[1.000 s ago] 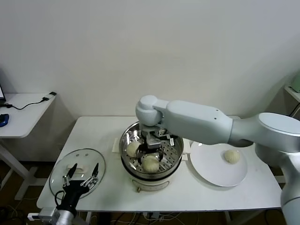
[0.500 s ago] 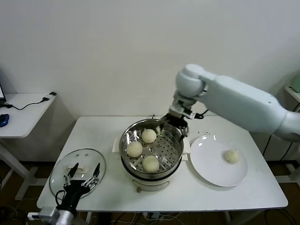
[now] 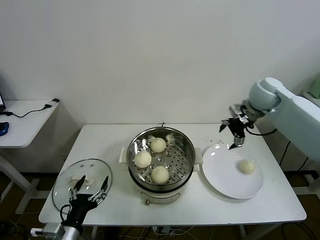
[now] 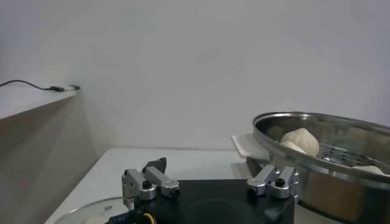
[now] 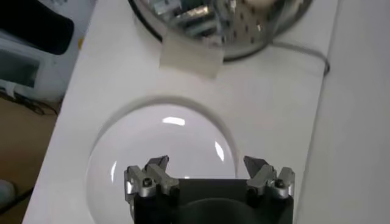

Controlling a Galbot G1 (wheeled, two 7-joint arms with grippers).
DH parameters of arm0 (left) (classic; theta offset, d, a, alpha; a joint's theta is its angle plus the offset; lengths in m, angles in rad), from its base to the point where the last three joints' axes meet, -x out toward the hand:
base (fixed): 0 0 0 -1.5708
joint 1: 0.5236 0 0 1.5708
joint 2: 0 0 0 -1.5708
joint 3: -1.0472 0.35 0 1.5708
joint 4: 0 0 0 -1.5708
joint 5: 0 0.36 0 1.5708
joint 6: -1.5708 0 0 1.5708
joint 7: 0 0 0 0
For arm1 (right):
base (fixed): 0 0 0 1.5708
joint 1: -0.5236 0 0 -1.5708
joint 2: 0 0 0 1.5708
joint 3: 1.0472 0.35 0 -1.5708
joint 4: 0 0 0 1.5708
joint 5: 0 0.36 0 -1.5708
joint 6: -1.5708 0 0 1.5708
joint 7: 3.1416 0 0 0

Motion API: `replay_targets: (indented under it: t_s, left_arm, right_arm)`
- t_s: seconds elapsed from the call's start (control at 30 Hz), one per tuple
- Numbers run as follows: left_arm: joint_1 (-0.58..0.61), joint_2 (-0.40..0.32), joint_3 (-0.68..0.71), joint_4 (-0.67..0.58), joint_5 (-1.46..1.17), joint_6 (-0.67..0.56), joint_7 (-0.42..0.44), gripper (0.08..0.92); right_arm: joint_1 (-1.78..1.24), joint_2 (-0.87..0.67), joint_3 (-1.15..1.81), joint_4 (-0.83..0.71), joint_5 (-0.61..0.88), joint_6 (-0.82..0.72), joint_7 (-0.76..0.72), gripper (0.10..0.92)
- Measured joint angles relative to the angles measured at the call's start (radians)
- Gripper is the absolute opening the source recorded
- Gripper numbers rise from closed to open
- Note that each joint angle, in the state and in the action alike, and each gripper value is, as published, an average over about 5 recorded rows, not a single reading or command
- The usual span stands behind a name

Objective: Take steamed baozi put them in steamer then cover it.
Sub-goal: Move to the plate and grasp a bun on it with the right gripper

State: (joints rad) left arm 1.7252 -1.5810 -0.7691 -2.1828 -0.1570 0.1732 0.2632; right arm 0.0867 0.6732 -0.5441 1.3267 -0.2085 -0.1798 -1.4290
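No legible txt, labels, brand marks, nos. or signs in any view. Steamer (image 3: 161,159), its white base, cover (image 3: 82,183), white plate (image 3: 233,175) and table (image 3: 115,145) all show plain surfaces w/o print.

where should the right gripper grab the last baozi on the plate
Grip the baozi across its round sides, coming straight down from above. It is a smooth dome sitting alone on the flat plate, so nothing blocks a top approach. The right gripper, open, hovers above the plate's far edge.
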Motion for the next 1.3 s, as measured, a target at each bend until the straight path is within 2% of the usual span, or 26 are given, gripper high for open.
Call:
replay_targets:
  t_s: [0.57,1.3]
  left_arm:
    - [0.035,0.001,-0.01,-0.011,0.003,-0.005,0.0,0.823]
    - [0.019,0.008,-0.017,0.02,-0.004,-0.003,0.001,0.823]
  right_arm:
    - [-0.27,0.091,0.247,-0.287,-0.242,0.158,0.062,0.823]
    - [-0.333,0.182,0.314,-0.418,-0.393,0.215,0.114,0.823]
